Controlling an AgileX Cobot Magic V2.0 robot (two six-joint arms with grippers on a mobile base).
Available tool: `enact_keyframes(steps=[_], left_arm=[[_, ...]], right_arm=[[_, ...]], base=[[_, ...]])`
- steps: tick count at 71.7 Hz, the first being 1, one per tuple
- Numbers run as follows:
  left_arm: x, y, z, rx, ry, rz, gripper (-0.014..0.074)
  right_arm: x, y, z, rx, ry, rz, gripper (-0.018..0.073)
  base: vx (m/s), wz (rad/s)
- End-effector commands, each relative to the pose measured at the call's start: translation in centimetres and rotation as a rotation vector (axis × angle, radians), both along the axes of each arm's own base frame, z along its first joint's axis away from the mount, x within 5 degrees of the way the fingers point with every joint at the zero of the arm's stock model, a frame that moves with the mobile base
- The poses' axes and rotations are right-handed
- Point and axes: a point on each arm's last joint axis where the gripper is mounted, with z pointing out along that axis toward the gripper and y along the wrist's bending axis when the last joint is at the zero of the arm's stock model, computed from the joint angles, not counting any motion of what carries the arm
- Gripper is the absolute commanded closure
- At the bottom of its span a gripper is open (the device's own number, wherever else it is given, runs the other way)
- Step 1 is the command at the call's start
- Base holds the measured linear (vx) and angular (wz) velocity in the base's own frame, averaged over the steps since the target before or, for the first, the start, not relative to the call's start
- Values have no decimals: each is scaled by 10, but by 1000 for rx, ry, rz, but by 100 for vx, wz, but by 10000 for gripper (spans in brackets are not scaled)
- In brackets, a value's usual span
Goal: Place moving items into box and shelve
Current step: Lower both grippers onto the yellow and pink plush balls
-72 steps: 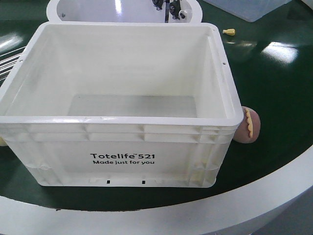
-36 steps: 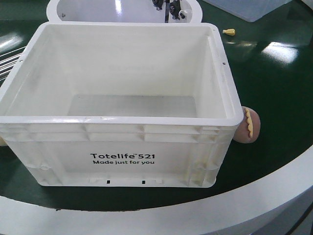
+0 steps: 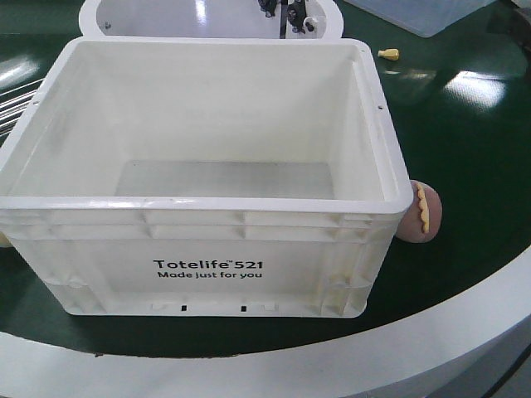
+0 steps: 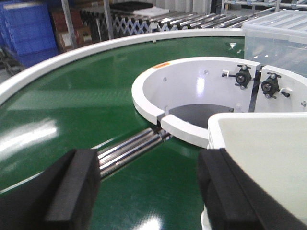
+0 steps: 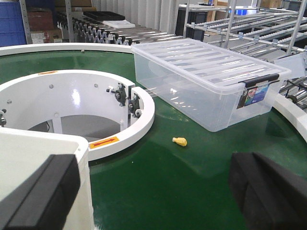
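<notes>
The white box stands empty in the middle of the green belt, print side toward the front camera. A pinkish-brown plush ball with a yellow ridge lies on the belt against the box's front right corner. A pale sliver shows at the box's left; I cannot tell what it is. My left gripper is open over the belt, with the box's corner by its right finger. My right gripper is open and empty, with the box's corner by its left finger.
A white ring hub sits behind the box. A clear lidded bin stands at the back right, with a small yellow piece in front of it. Metal rollers run left of the hub. The belt's white outer rim curves in front.
A dark shape has come into the top right corner of the front view. The box and the pinkish-brown ball have not moved.
</notes>
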Motion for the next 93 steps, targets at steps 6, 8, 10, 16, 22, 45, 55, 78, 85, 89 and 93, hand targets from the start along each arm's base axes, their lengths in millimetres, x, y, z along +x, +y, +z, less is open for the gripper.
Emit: enact_keyframes(steps=[6,8,10,16,22,45,55,78,85,89,93], left_arm=[[-2,0,16,-16,-61,4,23],[-2,0,15,-16,-52,5,23],[-2,0,13,-17,-35,6,23],[-3,0,10,-19,-7,9,23],[0,1,6,-36,9,15,23],[38,11,-18,-80,102,78,23],[48,24,-27,-132,127,146,23],[67,29,-48,-120,223,153,23],[71,29,-54,-122,247,154,23],[74,30,-56,-122,257,154,23],[75,30,-58,-121,263,154,23]], right_arm=[[-3,-2,17,8,-79,-10,-125],[-3,-2,16,7,-71,-9,-118],[-3,-2,15,7,-60,-8,-110],[-1,-1,11,5,-24,-7,-89],[6,-1,4,10,26,-7,-74],[36,2,-17,1,108,-10,-54],[47,3,-27,-2,152,-10,-45],[75,7,-59,27,287,-13,-33],[83,8,-71,53,339,-16,-33],[87,9,-78,68,373,-18,-33],[90,10,-84,75,405,-19,-33]], base=[[0,0],[0,0],[0,0],[0,0],[0,0],[0,0],[0,0],[0,0],[0,0],[0,0],[0,0]])
